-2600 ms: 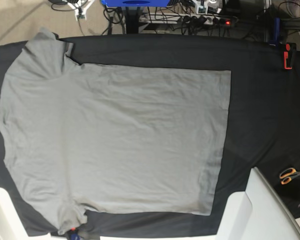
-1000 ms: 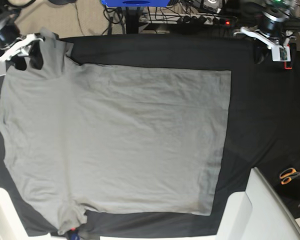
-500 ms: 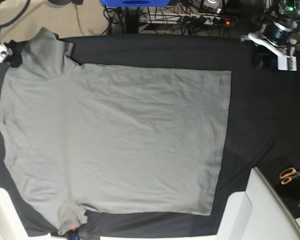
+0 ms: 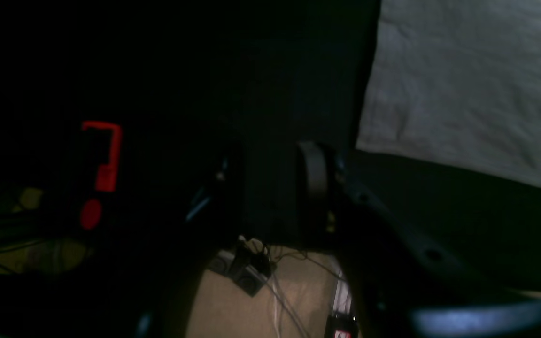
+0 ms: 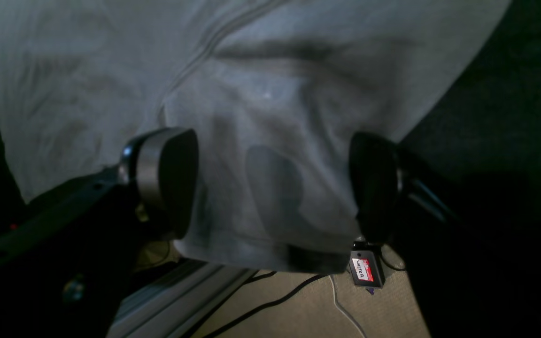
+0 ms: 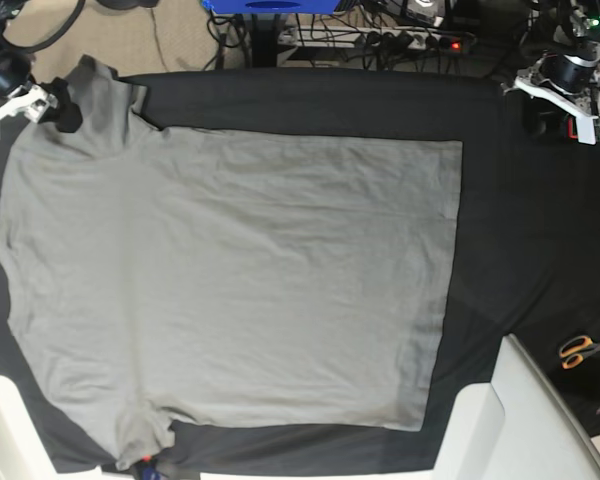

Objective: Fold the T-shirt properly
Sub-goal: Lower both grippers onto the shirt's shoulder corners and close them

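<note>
Right gripper (image 5: 273, 188) returned over T-shirt (image 6: 230, 280) sleeve; left gripper (image 4: 270, 188) murky.

small black device (image 5: 363, 268) on the floor, just below the right-hand fingertip (image 5: 374, 183) in the right wrist view: red-and-white sticker with handwritten letters, too small to read with certainty. no other legible text, brand or number.

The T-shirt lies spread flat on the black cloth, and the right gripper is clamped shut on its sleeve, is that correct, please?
Not quite. The T-shirt does lie flat on the black cloth, but the right gripper is open: the right wrist view shows its jaws wide apart either side of the sleeve, not clamped on it.
</note>
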Motion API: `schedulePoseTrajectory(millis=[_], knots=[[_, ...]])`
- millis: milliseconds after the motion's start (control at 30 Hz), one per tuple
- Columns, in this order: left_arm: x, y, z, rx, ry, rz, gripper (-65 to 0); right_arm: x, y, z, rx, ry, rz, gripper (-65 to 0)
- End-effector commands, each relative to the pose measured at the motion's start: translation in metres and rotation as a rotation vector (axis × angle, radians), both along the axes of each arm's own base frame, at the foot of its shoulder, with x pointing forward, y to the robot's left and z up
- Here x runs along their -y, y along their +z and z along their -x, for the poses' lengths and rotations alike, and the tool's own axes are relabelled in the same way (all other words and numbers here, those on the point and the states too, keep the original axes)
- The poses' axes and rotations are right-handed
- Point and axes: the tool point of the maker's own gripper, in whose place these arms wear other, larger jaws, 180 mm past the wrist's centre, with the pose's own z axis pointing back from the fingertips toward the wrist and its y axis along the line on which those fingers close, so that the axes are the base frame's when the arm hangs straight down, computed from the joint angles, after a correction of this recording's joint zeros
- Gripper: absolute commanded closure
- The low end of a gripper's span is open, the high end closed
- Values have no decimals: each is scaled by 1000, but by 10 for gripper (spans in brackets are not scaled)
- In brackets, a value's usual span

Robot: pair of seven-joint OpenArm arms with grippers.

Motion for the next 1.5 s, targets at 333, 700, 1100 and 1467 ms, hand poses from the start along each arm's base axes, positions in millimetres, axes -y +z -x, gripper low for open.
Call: schedulePoseTrajectory(millis=[333,700,1100,1467], knots=[[5,8,-5,30,-42,6,-189,15,3,7,0,-33,40,-360],[5,6,-3,21,-46,2,-189,24,2,14,-11,-57,52,-459],[3,-1,3,2,-33,13,-189,12,-2,16,-26,-40,30,-459],[2,-7,5,-10,-20,24,-189,-7,-5,8,-16,-1,2,-426]])
